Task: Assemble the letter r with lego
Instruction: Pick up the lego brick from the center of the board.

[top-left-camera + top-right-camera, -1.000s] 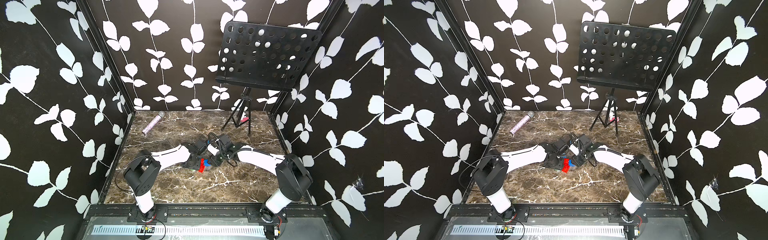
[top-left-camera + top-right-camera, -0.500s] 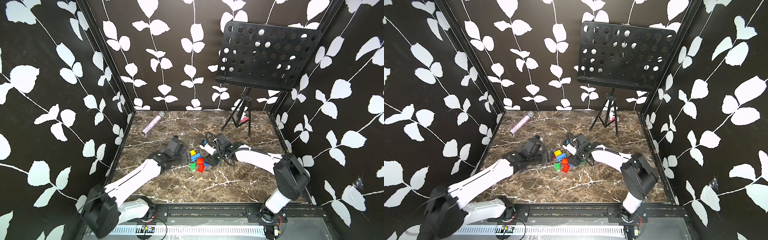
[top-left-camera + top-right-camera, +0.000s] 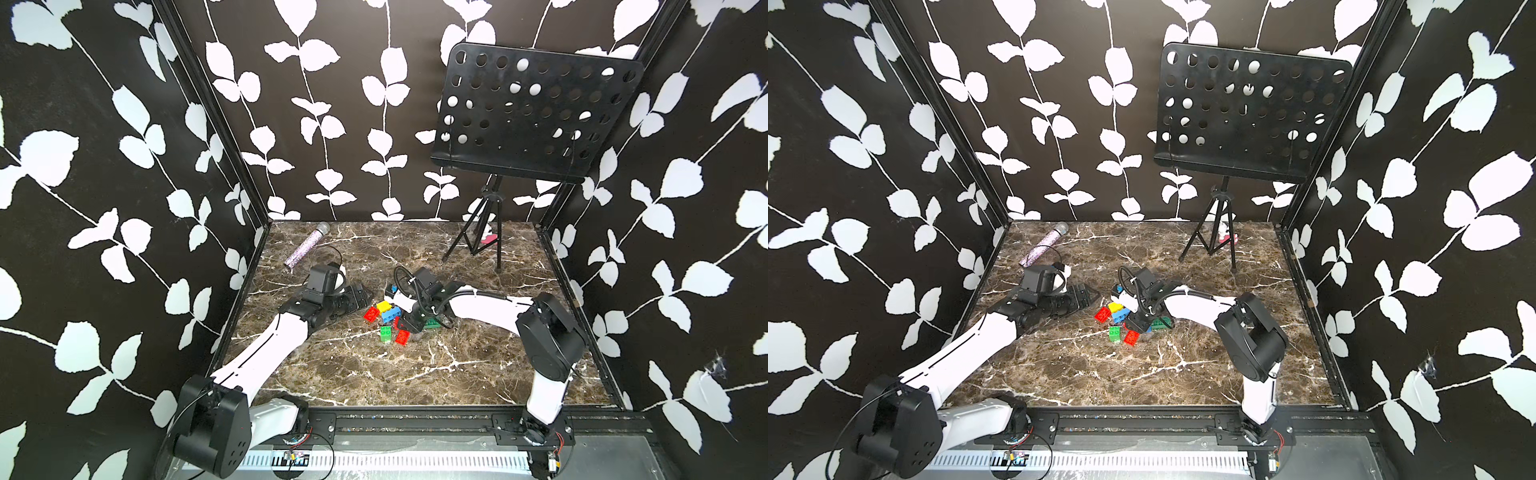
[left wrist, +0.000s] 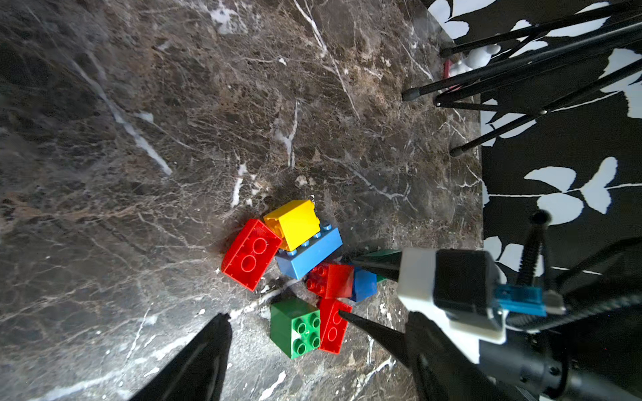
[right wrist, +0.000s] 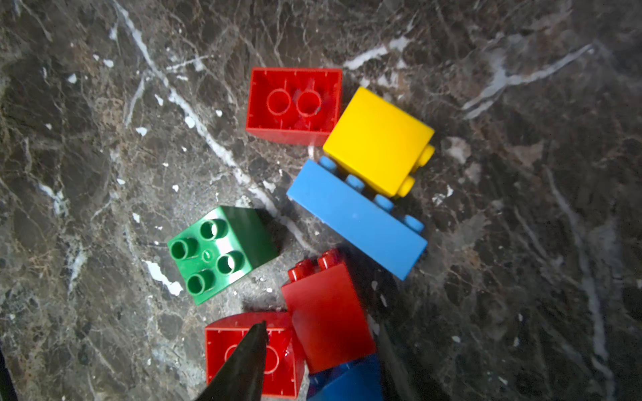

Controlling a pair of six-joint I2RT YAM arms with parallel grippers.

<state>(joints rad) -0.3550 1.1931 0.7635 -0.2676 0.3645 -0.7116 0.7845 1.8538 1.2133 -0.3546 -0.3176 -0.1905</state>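
The lego lies in a loose pile at mid-table: an overturned red brick (image 3: 371,314), a yellow one (image 5: 378,139), a long light blue one (image 5: 357,222), a green one (image 3: 385,333) and another overturned red one (image 3: 402,337). A dark green brick (image 3: 432,323) peeks out behind my right arm. My right gripper (image 5: 323,333) is open, low over the pile. Its fingers straddle a red brick (image 4: 330,279) joined to a blue brick (image 4: 363,284). One fingertip (image 5: 258,333) rests over the overturned red brick. My left gripper (image 3: 360,293) is open and empty, just left of the pile.
A black music stand (image 3: 536,112) on a tripod (image 3: 478,239) stands at the back right, with a small red and white item (image 3: 491,239) at its feet. A glittery microphone (image 3: 305,249) lies at the back left. Patterned walls close in three sides.
My left arm has drawn back to the left away from the pile, and its gripper has opened. The bricks it covered now show. The right gripper stays at the pile.
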